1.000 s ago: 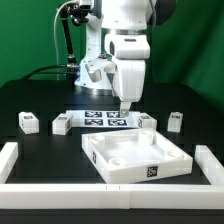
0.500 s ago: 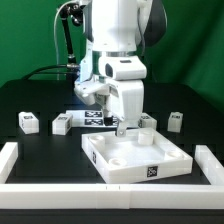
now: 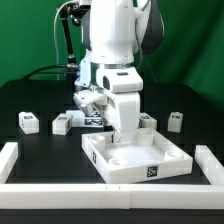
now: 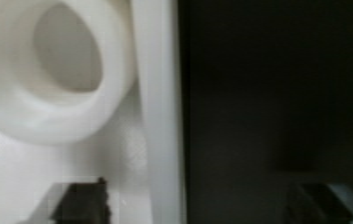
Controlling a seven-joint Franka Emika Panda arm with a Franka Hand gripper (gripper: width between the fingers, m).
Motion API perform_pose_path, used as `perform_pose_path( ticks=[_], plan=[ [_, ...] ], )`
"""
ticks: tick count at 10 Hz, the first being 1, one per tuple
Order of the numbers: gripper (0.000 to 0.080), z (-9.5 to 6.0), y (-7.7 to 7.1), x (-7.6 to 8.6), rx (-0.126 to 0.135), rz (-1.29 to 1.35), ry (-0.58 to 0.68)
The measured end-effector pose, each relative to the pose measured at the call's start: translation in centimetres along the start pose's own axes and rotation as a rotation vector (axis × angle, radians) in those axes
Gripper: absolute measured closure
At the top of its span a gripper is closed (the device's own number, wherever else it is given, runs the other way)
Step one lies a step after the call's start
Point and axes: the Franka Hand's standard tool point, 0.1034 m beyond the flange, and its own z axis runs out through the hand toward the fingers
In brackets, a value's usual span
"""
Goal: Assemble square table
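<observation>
At centre frame, the gripper point(image 3: 125, 134), jaws spread, is straddling the square tabletop point(image 3: 120, 170) rim; four legs point(image 3: 27, 122) are lying unattached.

A: Where is the arm point(image 3: 112, 35)?
B: Centre of the exterior view, upright, wrist point(image 3: 125, 90) turned straight down.
A: And the gripper point(image 3: 121, 132)?
B: Low, just below centre, pointing down. In the wrist view, both dark fingers point(image 4: 80, 200) stand well apart.
</observation>
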Motion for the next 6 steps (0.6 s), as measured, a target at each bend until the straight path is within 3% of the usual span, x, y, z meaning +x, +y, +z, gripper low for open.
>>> perform_pose_path(
  ticks=[2, 3, 6],
  plan=[
    [0.0633, 0.01, -0.01, -0.01, 0.000, 0.000, 0.000],
    [0.0740, 0.03, -0.05, -0.01, 0.002, 0.001, 0.000],
    [0.0743, 0.04, -0.06, -0.04, 0.002, 0.001, 0.000]
  ],
)
